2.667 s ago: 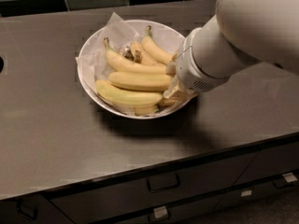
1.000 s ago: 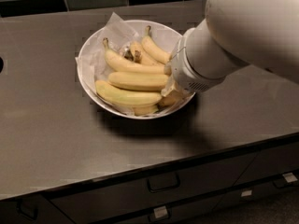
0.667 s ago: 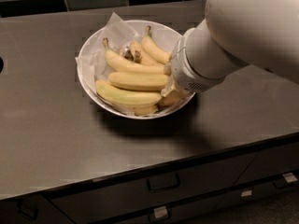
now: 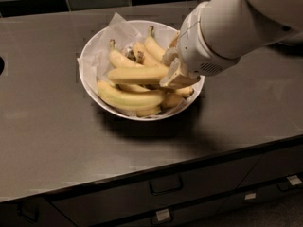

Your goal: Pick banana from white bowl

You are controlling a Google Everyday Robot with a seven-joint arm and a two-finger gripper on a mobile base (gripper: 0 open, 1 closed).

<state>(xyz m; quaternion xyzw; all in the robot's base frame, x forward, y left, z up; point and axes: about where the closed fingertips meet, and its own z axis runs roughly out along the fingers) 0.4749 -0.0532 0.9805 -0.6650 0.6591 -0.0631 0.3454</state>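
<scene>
Banana (image 4: 135, 74) end-on to my gripper (image 4: 173, 77), long axis left-right

I'm moving up over the right side of the white bowl (image 4: 142, 117), and the banana lies across the other bananas (image 4: 128, 98), stretching away to my left, near end touching me. Honestly can't tell if I'm clamped on it.

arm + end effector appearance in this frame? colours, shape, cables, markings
Arm: thick, smooth, glossy white cylindrical shell, with a white wrist collar that seems to carry a small dotted vent patch. End effector, at the right side of the white bowl: cream-beige, angular. No cables, labels or markings visible.
</scene>
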